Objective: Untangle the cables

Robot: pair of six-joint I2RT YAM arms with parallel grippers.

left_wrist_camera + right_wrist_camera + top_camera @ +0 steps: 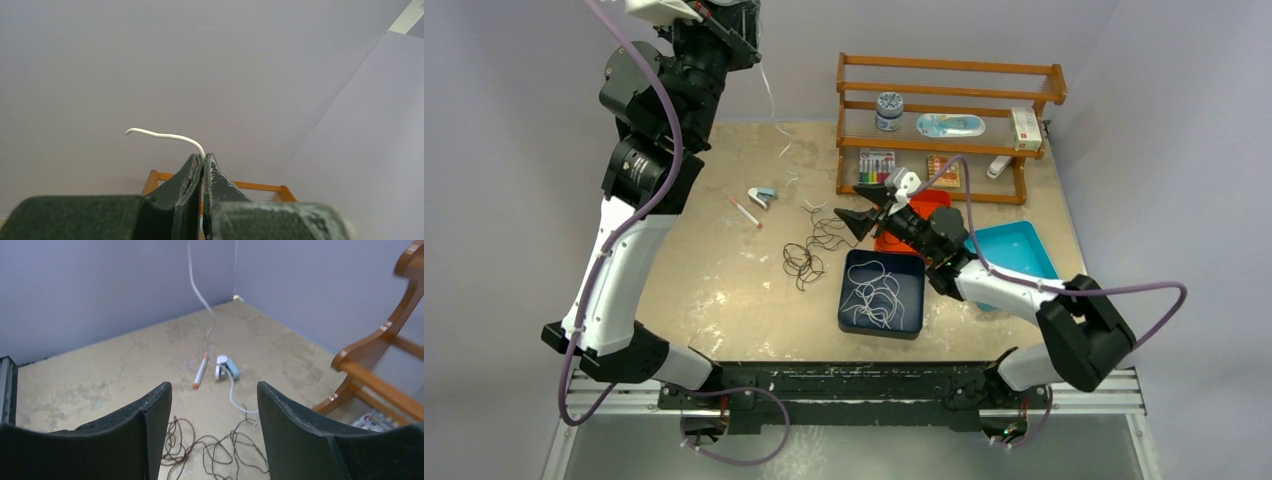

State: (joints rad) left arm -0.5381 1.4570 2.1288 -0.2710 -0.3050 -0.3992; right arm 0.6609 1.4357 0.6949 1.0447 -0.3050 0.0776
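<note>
Left jaws clamp the thin white cable (pixel 165 135); right jaws gape. Beside the navy square tray (pixel 881 331), the limp, light dark-brown wire tangle (pixel 804 262): pinch an outer loop.

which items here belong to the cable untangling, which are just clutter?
Job: white cable pinched by the left end effector; dark cable tangle; white cables in the dark bin.
Clutter: pen; small blue-white object; wooden rack; teal tray; red tray.
</note>
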